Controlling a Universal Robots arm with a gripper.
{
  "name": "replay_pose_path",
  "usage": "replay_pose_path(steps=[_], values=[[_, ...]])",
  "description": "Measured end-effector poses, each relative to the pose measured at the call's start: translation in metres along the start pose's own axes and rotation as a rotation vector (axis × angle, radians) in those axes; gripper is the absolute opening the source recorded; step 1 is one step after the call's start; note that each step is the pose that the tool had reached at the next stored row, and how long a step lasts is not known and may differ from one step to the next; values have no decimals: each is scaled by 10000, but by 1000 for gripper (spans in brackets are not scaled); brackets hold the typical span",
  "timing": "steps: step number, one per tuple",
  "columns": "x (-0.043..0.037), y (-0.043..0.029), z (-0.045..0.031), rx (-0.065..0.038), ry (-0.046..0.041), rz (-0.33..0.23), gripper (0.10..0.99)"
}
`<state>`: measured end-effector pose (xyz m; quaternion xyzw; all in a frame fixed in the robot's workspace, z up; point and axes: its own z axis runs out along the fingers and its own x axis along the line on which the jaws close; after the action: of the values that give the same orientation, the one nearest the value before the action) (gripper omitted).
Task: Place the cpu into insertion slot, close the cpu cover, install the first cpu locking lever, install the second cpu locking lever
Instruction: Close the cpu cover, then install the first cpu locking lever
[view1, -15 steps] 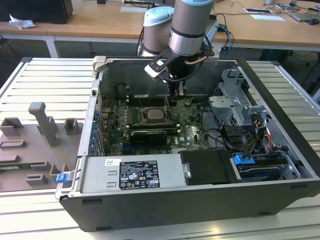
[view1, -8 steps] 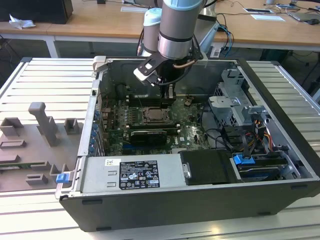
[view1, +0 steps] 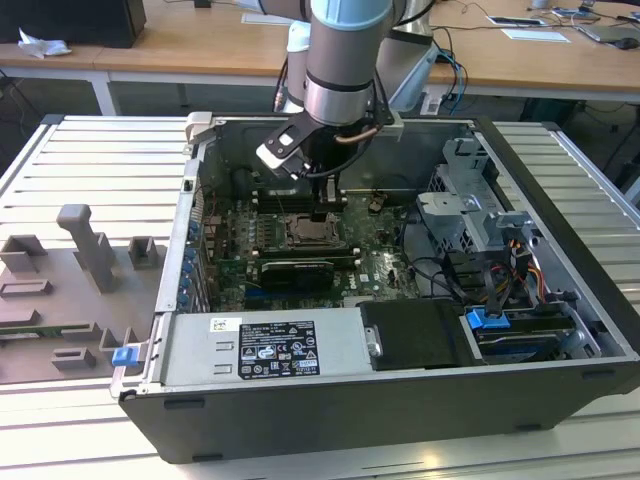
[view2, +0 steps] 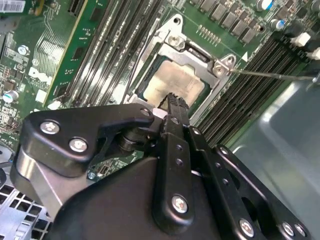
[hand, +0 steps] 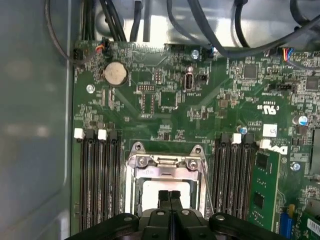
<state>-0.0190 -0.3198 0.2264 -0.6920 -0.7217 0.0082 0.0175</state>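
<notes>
A: Why do we hover here?

B: The gripper (view2: 173, 98) is clenched on nothing, its tips together, just over the cpu (view2: 180, 80). We judge the closed tips serve as a narrow pusher. The chip lies in the insertion slot (view1: 308, 230), mid-frame in the exterior view, and the cpu cover (hand: 165, 172) looks lowered.

A: Unclear?

B: We cannot tell whether it touches the chip. The gripper's body hides the slot's near edge. One thin lever (view2: 270, 75) stands free.

PSU sticker (view1: 277, 349), mobo (hand: 165, 115) silkscreen: fine print, can't read.
</notes>
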Motion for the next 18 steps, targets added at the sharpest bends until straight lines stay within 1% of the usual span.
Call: replay_pose_path(steps=[2, 3, 7, 8, 13, 18], values=[[1, -11, 3, -59, -1, -26, 106], [1, -19, 3, -105, -4, -48, 106], [2, -45, 4, -168, -9, -58, 106], [2, -58, 5, -198, -10, -58, 106], [4, -101, 7, -246, -11, -58, 106], [4, -113, 9, -283, -13, -61, 106]])
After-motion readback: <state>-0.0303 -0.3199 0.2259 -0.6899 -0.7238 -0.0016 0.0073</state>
